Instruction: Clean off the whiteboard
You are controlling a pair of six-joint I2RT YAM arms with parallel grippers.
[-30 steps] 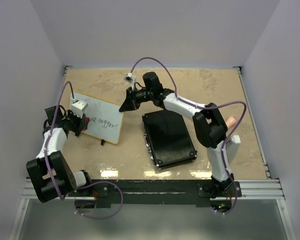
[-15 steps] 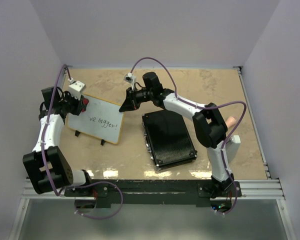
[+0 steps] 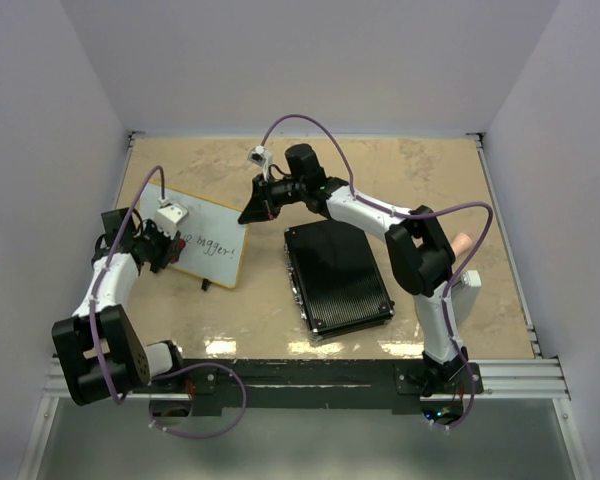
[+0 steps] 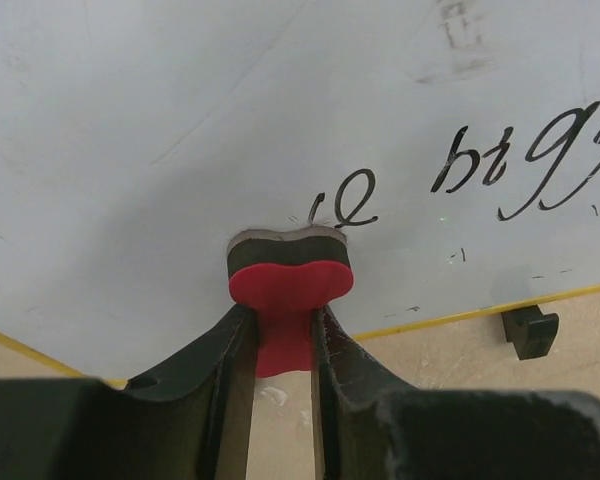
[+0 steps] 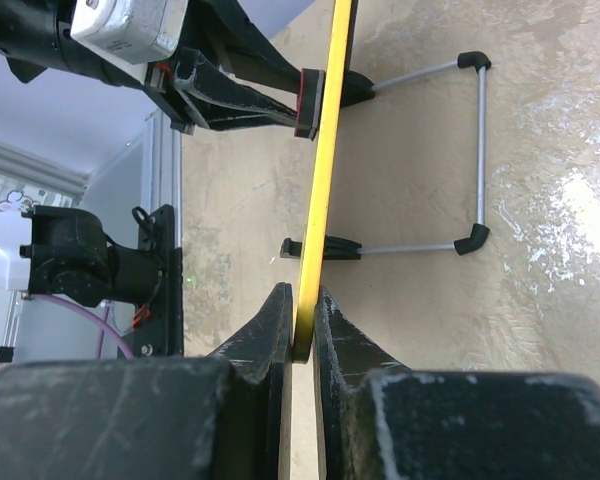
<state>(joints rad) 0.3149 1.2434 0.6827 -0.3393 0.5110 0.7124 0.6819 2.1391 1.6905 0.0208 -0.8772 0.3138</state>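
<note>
Left gripper [image 4: 283, 312], clamping the eraser [image 4: 290, 280], slid down the lettered whiteboard [image 4: 180, 120]; right gripper [image 5: 302, 292] pinches its edge.

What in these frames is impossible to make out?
- Left wrist view: the writing on the whiteboard runs off the right edge, and the eraser hides what lies under it.
- Top view: the left gripper covers part of the board's writing.
- Right wrist view: the board stands edge-on in the right gripper, face unseen.
- Top view: a pinkish thing behind the right arm, mostly hidden.

Black case [image 3: 338, 278] blocks centre; open tabletop [image 3: 430, 175] behind it; whiteboard [image 3: 220, 225] walls off left.
</note>
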